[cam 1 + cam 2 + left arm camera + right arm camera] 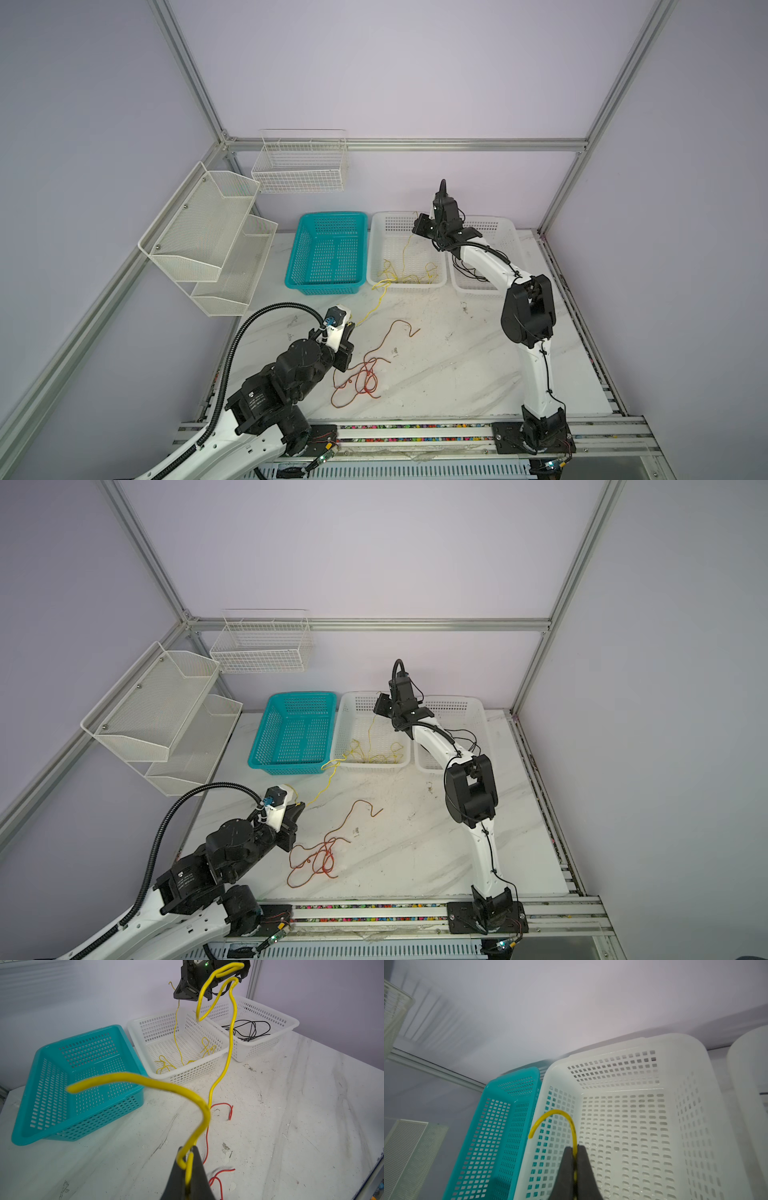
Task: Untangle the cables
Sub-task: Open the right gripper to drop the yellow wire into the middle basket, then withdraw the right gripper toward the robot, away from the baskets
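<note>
Tension is the main hazard. The left tool (pixel 188 1151), well above the bench at about 8 o'clock, is clamped on a yellow cable (pixel 135 1078). That wire runs toward 12 o'clock, over the near rim of the middle white basket (pixel 187 1078) and into a loose yellow heap on its floor. The right tool (pixel 574 1149), raised above that basket, is pinched together on a yellow strand hanging into the same heap. I cannot tell whether both hold one wire.

If the tools pull apart, the heap's loops could cinch into a knot. A strand could also hook a basket slot and drag or tip the light basket. The wire is thin and could slip out of either grip. A sagging span might catch the red-orange cable (pixel 368 380), which lies loosely tangled at about 7 o'clock. The black cables (pixel 252 1029) lie in the basket at 1 o'clock, clear of all this.
</note>
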